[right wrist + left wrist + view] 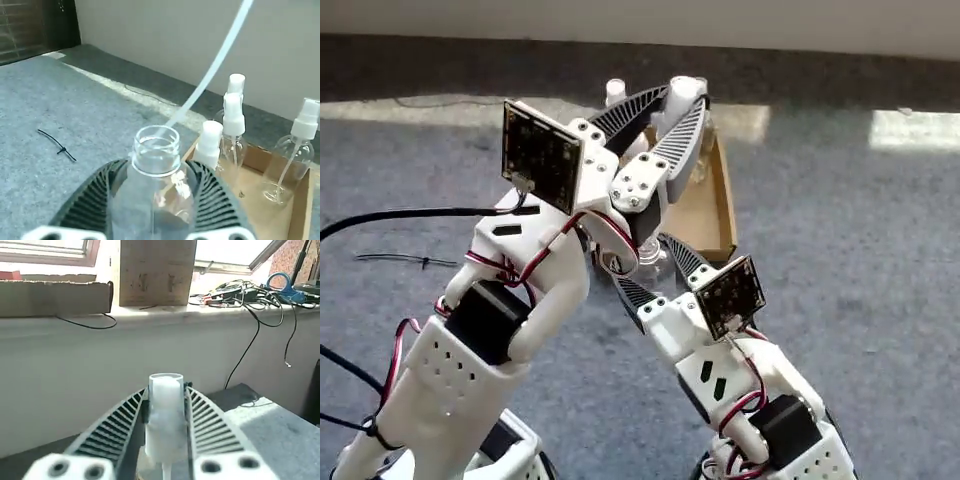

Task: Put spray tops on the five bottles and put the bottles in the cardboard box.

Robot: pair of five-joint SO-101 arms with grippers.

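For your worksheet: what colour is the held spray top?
White spray top, best in left wrist view.

So the table has this grey carpety top, and the cardboard box sits right on it toward the far edge. Off to one side there's 1 black cable tie lying loose, with a black cable trailing across near it.

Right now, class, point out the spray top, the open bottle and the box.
Spray top point(166, 410): left wrist view, on its white head.
Open bottle point(156, 150): right wrist view, on its threaded neck.
Box point(705, 212): high view, on its bare brown inside.
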